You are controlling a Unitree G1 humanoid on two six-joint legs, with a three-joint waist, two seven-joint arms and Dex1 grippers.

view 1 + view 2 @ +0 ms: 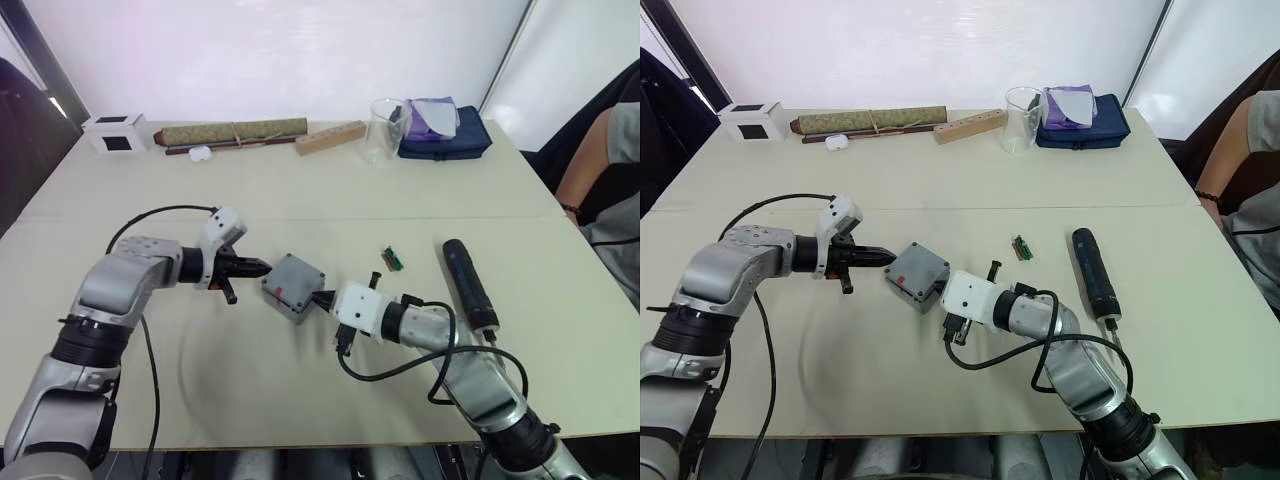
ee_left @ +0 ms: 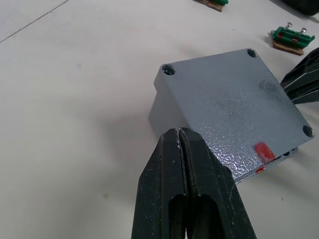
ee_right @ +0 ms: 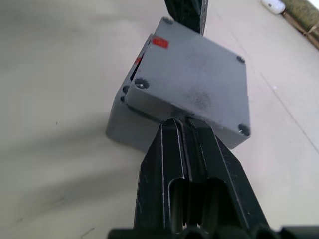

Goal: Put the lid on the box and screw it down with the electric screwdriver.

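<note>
Lid on box at centre of head view, sitting skewed: in right wrist view lid overhangs box wall, corner rotated off, slot of gap visible under near the red mark. Left gripper just left of box, fingers pressed together, nothing between them, tips touching or nearly touching box corner. Right gripper at lower right of box, jaws likewise shut and empty, tips against lid edge. Looks like nudging lid square from two opposite sides rather than grasping. Screwdriver lying flat at right of centre, well apart from box, untouched; green screw holder between it and box. Handling judgement: cast metal box, rigid, fairly heavy for its size, will not deform but can slide on smooth table if pushed one-sided; lid thin, stiff, light, textured paint gives fair friction, free to slip until screwed. Best contact on lid side edges, opposing pushes, box braced by other gripper. Screwdriver smooth round body, likely to roll; grip mid-barrel across the cylinder. Corner holes not yet aligned, so driving screws premature
</note>
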